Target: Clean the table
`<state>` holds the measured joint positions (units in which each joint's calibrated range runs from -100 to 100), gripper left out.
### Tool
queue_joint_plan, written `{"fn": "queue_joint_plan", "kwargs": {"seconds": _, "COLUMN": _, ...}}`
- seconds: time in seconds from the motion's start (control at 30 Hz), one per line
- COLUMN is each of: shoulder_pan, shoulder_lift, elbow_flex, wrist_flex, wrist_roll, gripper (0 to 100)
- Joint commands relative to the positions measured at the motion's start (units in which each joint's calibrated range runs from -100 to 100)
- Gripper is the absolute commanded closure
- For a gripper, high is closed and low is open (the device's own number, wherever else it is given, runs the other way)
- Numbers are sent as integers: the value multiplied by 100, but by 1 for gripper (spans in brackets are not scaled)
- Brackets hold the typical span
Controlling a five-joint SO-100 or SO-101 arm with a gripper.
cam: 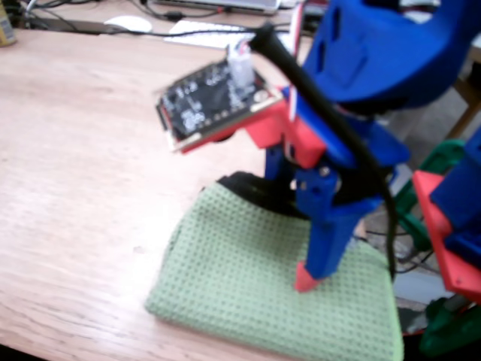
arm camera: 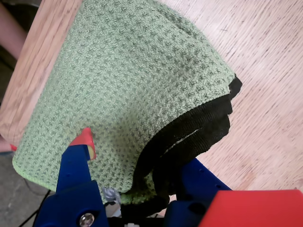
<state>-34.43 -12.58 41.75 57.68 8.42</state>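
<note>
Wooden table (cam: 83, 173) lies under green cloth (cam: 248, 278) beneath the claw (cam: 289, 248)

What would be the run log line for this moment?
end effector: open at green cloth | cloth: folded, flat on table near edge

It looked like an office or hobby desk. On the far edge of the wooden table (cam: 75, 150) lay a white mouse (cam: 129, 24), a keyboard (cam: 207, 31) and dark cables (cam: 75, 26).
</note>
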Motion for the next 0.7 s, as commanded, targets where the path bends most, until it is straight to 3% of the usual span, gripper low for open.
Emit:
{"fn": "queue_joint_plan", "kwargs": {"seconds": 0.0, "shoulder_pan": 8, "shoulder_lift": -534, "elbow_flex": -451, "wrist_flex": 78, "wrist_roll": 29, "gripper": 72}}
{"fn": "queue_joint_plan", "kwargs": {"seconds": 0.5, "shoulder_pan": 566, "shoulder_lift": -1709, "elbow_flex": -470, "wrist_flex": 176, "wrist_roll": 39, "gripper": 72}}
{"fn": "queue_joint_plan", "kwargs": {"seconds": 0.67, "shoulder_pan": 550, "shoulder_lift": -4317, "elbow_flex": -282, "wrist_flex": 192, "wrist_roll": -39, "gripper": 73}}
